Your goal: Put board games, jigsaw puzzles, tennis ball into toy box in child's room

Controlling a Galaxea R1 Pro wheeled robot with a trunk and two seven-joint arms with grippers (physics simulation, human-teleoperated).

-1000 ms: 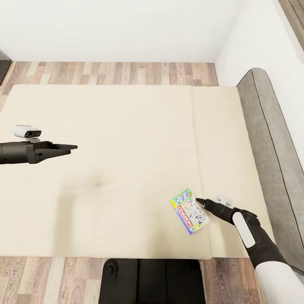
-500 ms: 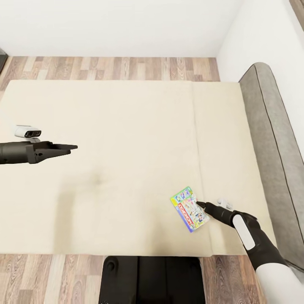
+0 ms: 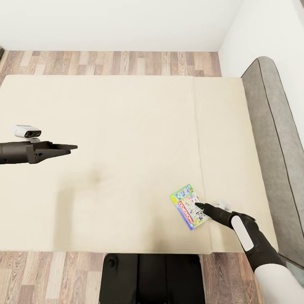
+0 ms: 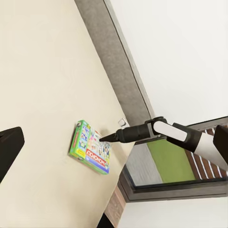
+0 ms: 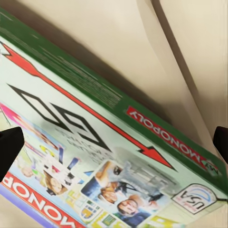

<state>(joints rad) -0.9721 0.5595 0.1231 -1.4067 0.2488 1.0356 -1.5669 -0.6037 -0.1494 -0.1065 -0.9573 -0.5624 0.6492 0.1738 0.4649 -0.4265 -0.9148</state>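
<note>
A green-and-white Monopoly board game (image 3: 188,205) lies flat on the bed's beige mattress (image 3: 126,126), near the front right corner. My right gripper (image 3: 198,206) reaches in from the right, its tip over the box's right edge. The right wrist view shows the box lid (image 5: 95,156) close up, with one dark fingertip (image 5: 9,147) at each side, spread wide and open. My left gripper (image 3: 69,147) hovers over the left half of the mattress, far from the box, and holds nothing. In the left wrist view the game (image 4: 90,152) and the right gripper (image 4: 102,140) show at a distance.
A grey padded headboard (image 3: 274,126) runs along the bed's right side against the white wall. Wood-plank floor (image 3: 105,63) lies beyond the bed's far edge. My dark base (image 3: 152,278) stands at the bed's near edge.
The head camera has shifted, so the bed sits differently in the picture. The right gripper's tip has crept a little further over the Monopoly box. The left arm has not moved.
</note>
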